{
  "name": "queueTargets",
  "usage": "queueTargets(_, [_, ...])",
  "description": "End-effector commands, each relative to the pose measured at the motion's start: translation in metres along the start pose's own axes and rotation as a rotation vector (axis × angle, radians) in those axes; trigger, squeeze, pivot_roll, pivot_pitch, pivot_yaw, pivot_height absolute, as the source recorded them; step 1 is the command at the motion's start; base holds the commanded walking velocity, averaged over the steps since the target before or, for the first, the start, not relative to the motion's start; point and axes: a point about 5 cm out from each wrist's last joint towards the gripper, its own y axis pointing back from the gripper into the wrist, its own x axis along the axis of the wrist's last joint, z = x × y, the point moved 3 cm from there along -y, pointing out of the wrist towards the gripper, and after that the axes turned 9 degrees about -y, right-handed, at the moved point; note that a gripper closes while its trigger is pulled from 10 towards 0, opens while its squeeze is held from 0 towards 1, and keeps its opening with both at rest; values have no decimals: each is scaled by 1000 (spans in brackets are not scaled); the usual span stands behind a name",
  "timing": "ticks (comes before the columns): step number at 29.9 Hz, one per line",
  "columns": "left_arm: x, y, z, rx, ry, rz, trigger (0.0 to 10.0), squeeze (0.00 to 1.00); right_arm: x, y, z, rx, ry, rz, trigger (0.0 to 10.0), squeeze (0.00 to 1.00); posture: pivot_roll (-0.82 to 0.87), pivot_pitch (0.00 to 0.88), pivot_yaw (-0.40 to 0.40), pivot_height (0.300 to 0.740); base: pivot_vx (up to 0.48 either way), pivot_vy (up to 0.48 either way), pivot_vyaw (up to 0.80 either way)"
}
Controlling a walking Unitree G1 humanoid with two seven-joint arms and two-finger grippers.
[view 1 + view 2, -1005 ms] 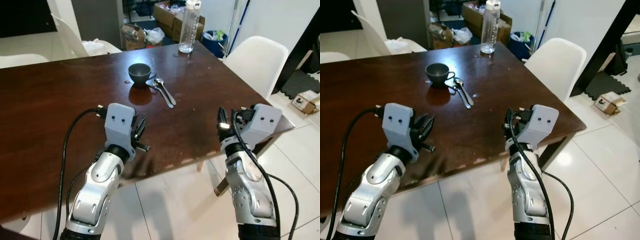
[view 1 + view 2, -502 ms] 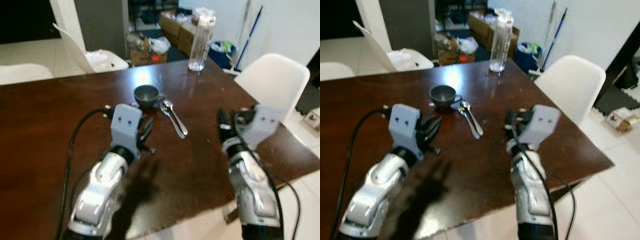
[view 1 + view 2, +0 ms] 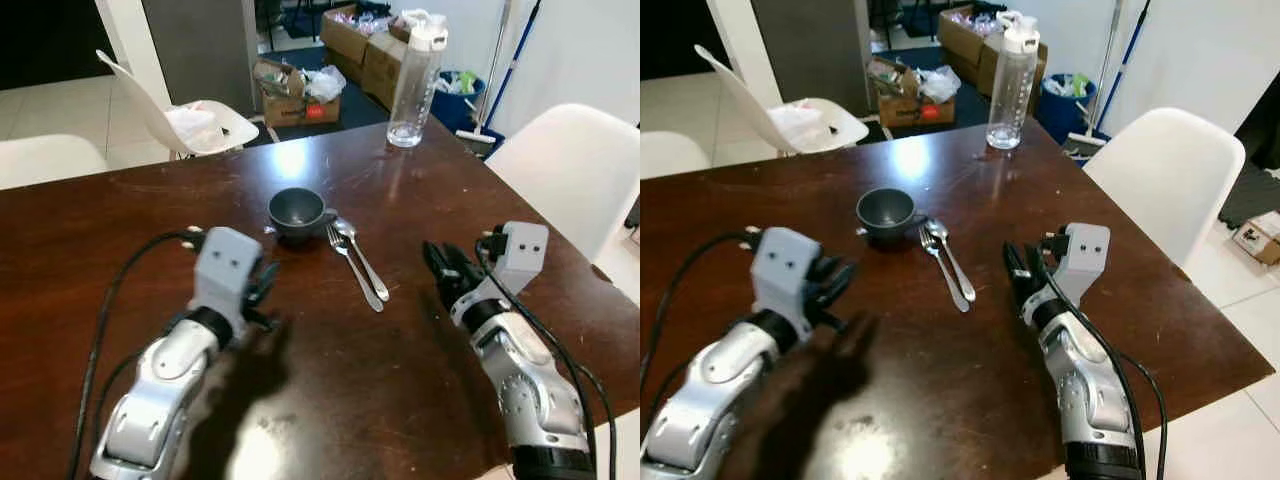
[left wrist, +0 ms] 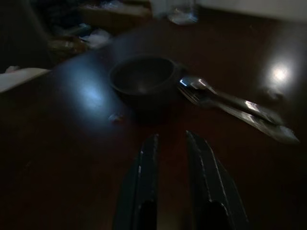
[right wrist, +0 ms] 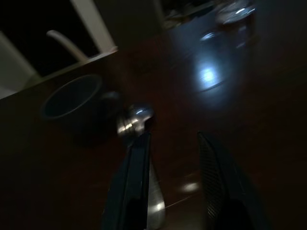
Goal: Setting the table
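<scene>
On a dark wooden table (image 3: 90,230), ahead of both grippers, sit a small dark cup (image 3: 297,212), a metal fork (image 3: 354,267) and a metal spoon (image 3: 364,260); the cutlery lies side by side, touching or nearly so, just beside the cup on the side nearer the right gripper (image 3: 442,268). The left gripper (image 3: 262,285) hovers low over the table, short of the cup, with its two black fingers (image 4: 144,177) parted by a narrow gap and grasping nothing; the cup lies straight ahead of its fingertips. The right gripper hangs just beyond the handle ends of the cutlery, its fingers (image 5: 134,177) spread wider and also empty; in the right wrist view the spoon bowl gleams ahead of the left one.

Fork and spoon share one long axis; heads lie by the cup, handles run away from it, slanting toward the robot and toward the right gripper. Both look thin, stiff and light; polished metal flat on a smooth tabletop is likely slippery and hard to get under, so a pinch across the narrow handle near its middle seems the surest hold. The cup appears small, rigid and breakable, best taken by rim or wall. Farther off, beyond the cup, a clear water bottle (image 3: 416,68) stands upright near the table's far edge; white chairs (image 3: 570,160) surround the table.
</scene>
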Motion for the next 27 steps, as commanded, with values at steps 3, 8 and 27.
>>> queueTargets(3, [-6, 11, -16, 13, -46, -37, 10000, 0, -9, -7, 6, -1, -64, -46, 10000, 0, -25, 54, 90, 740, 0, 0, 0])
queueTargets(8, [0, 15, -25, 11, -83, -35, 10000, 0, -11, -21, 10, -20, -63, -65, 10000, 0, 12, 80, 109, 740, 0, 0, 0])
queueTargets(27, [60, 47, -21, -275, -178, 49, 10000, 0, -9, -57, 4, 30, 56, -138, 10000, 0, 152, 179, 132, 740, 0, 0, 0])
